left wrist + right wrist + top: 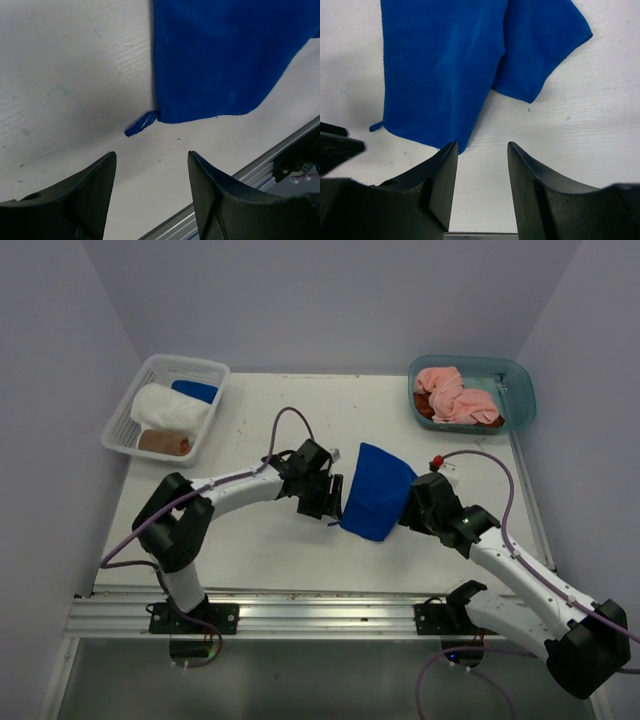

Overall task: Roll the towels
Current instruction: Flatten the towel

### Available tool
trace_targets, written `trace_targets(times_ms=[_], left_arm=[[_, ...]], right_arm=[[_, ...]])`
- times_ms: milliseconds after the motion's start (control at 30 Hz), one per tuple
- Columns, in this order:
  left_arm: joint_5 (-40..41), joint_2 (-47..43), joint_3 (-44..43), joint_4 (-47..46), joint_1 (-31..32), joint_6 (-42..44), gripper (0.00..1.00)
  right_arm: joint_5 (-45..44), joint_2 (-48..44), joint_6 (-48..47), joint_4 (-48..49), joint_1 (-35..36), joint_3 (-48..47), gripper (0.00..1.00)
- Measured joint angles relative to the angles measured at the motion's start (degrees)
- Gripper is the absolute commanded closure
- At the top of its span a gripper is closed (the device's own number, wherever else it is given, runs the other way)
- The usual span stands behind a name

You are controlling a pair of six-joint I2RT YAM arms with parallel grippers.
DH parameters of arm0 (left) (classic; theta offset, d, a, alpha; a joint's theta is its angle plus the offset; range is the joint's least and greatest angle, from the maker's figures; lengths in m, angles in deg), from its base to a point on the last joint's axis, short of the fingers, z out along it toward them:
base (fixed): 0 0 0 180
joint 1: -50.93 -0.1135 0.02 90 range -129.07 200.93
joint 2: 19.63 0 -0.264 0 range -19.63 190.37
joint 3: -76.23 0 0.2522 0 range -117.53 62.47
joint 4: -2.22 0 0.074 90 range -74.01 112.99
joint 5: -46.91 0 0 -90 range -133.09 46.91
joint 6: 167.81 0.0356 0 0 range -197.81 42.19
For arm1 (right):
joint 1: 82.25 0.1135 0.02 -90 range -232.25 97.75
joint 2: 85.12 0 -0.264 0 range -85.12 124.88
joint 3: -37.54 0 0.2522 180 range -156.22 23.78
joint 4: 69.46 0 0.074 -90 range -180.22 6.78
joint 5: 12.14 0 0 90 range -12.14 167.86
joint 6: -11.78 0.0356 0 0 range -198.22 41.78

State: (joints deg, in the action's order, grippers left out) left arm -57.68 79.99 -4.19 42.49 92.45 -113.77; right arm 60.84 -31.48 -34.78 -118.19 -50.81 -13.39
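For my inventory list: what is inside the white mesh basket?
In the basket: a rolled white towel, a blue towel, a brown towel. Anything under them is covered.

This is a robotics lab test cell. A bare white table (250, 550) is boxed in by plain pale walls (330, 300) left, far and right. An aluminium rail (320, 608) along the near edge carries the cabled left arm (230, 485) and right arm (520, 565).

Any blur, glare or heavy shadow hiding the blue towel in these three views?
Top external: evenly lit, sharp, blue towel plain. Left wrist: towel crisp, soft grey shadow on the table beside it, left fingers dark. Right wrist: towel crisp, right fingers dark, no glare.
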Motion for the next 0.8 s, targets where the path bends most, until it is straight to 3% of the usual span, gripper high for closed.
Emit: trace_targets(times_ms=[400, 500, 533, 700, 800], left_arm=[[2.0, 11.1, -6.1, -1.0, 5.2, -1.5, 0.54], [1.1, 13.0, -7.2, -1.7, 6.3, -2.4, 0.78], [0.8, 13.5, -7.6, -2.0, 6.6, -2.7, 1.0], [1.1, 14.9, -10.6, -0.3, 7.1, -2.5, 1.0], [1.5, 11.0, -9.3, -0.9, 5.5, -3.0, 1.0]], right_arm=[[-1.6, -2.8, -1.4, -4.6, -1.4, -4.4, 0.52], [-1.7, -3.4, -1.6, -6.1, -1.7, -4.4, 0.52], [-1.8, -3.5, -1.7, -6.5, -1.9, -4.4, 0.52], [-1.9, -3.5, -2.2, -8.2, -2.3, -4.4, 0.51], [-1.0, -3.3, -3.0, -8.3, -4.0, -4.4, 0.49]])
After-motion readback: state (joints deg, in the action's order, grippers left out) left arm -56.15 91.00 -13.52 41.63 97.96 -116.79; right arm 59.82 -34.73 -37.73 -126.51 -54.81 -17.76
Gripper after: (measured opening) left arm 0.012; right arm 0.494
